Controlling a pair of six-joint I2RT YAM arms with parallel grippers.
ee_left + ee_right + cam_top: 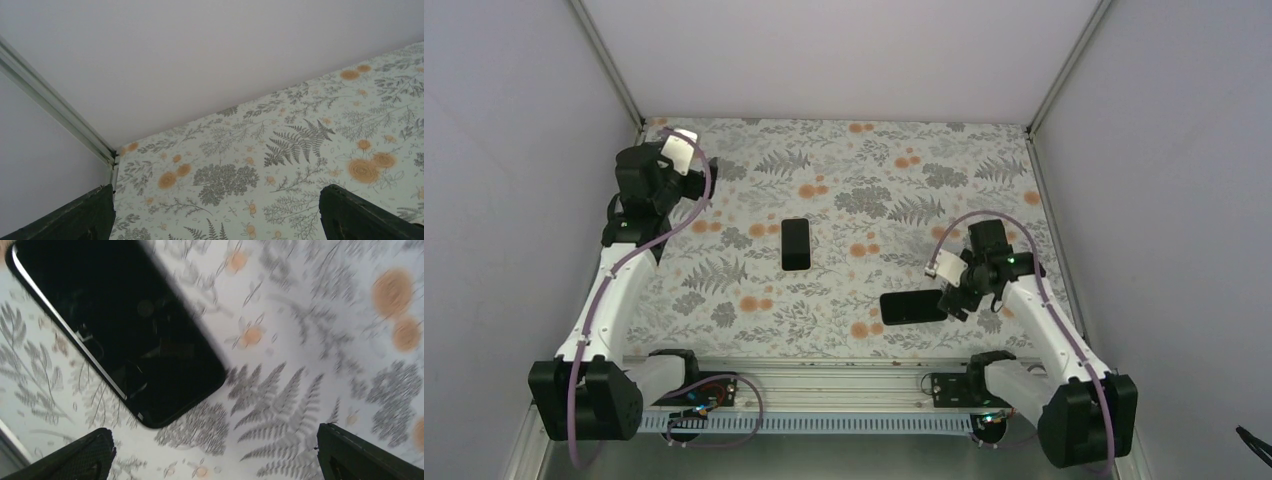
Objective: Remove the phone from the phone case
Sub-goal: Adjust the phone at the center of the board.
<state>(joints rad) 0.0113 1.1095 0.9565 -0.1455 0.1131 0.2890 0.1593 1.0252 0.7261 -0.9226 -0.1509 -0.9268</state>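
Observation:
Two flat black rectangles lie apart on the floral mat. One [796,244] lies upright at the middle. The other [912,307] lies crosswise at the front right. The right wrist view shows it as a glossy black slab [120,330] with a bright line along one edge. I cannot tell which one is the phone and which the case. My right gripper [955,301] is open and empty just right of the front slab, not touching it; its jaws [215,455] stand wide apart. My left gripper [637,162] is raised at the back left, open and empty [215,220].
The floral mat [864,180] covers the table between white walls. The left wrist view faces the back left corner with its metal post [55,110]. A metal rail [824,385] runs along the front edge between the arm bases.

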